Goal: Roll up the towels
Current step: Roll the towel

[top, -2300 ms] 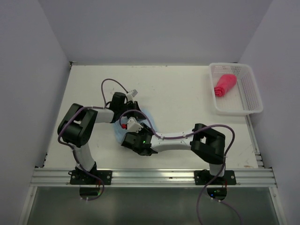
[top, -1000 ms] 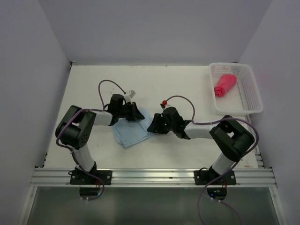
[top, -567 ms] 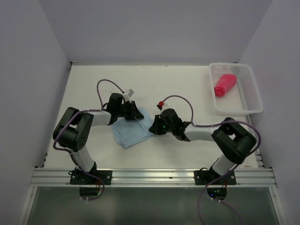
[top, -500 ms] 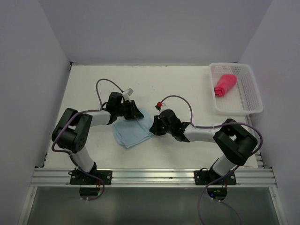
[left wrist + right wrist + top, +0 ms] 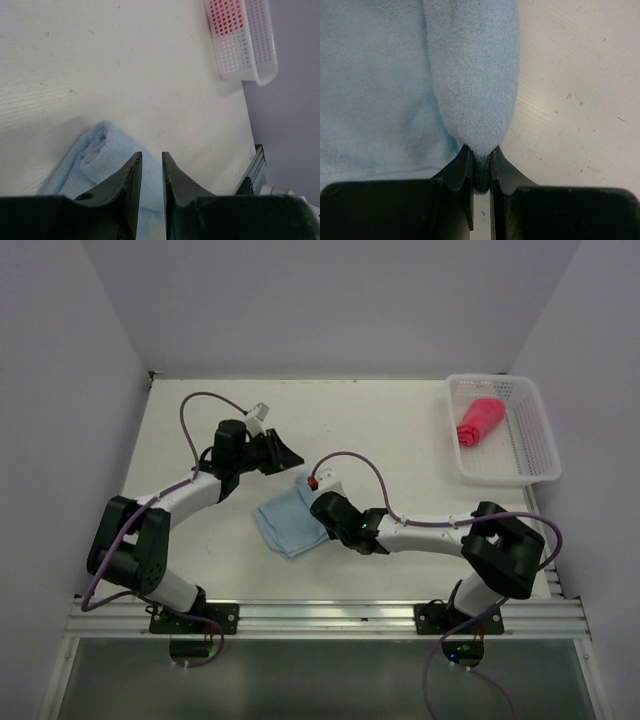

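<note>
The light blue towel (image 5: 289, 521) lies partly folded in the middle of the table. My right gripper (image 5: 320, 523) sits at its right edge, and the right wrist view shows that gripper (image 5: 480, 150) shut on a thick fold of the light blue towel (image 5: 470, 75). My left gripper (image 5: 293, 457) hovers off the towel's far side. In the left wrist view, this gripper (image 5: 151, 155) is slightly open with nothing between its fingers, above the towel's rolled edge (image 5: 97, 152). The red-pink towel (image 5: 478, 421) lies rolled in the white basket (image 5: 536, 445).
The white mesh basket (image 5: 250, 55) stands at the table's far right corner. Grey walls enclose the table on three sides. An aluminium rail (image 5: 320, 617) runs along the near edge by the arm bases.
My left gripper has let go of the towel's far edge and pulled back and up. My right gripper has shut on the towel's right edge.
</note>
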`<state>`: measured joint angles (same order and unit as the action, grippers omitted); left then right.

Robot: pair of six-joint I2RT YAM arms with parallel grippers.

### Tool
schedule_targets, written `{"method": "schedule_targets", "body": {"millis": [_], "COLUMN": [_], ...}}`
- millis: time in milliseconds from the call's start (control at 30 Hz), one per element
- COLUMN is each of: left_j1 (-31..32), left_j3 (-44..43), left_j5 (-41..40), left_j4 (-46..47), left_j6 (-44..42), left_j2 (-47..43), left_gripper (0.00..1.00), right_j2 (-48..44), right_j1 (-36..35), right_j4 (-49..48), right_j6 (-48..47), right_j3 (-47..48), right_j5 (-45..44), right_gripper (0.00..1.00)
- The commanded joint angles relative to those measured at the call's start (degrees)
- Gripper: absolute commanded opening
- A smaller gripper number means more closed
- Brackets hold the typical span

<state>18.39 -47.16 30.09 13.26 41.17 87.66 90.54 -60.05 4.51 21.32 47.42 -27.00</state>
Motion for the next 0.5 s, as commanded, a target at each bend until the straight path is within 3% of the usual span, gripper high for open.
{"method": "schedule_targets", "body": {"millis": [0, 267, 467], "left_j1": [0.6, 5.5, 7.3], "left_j3": [0.1, 2.5, 3.0], "left_j5": [1.5, -1.0, -1.3], "left_j4": [3.7, 4.8, 6.5], "left_j6": [2.6, 1.7, 1.2], "left_j2": [-2.4, 1.5, 5.2], "left_gripper": [0.25, 0.12, 0.08], "right_j2": [3.1, 8.7, 13.2], "right_j1": [-3.0, -8.2, -11.3], "right_j4": [6.6, 8.7, 14.4], "right_j6": [-0.9, -0.3, 1.3], "right_j3": [5.3, 10.8, 15.9], "right_j5": [-10.8, -14.2, -20.8], "right_gripper": [0.00, 0.00, 0.00]}}
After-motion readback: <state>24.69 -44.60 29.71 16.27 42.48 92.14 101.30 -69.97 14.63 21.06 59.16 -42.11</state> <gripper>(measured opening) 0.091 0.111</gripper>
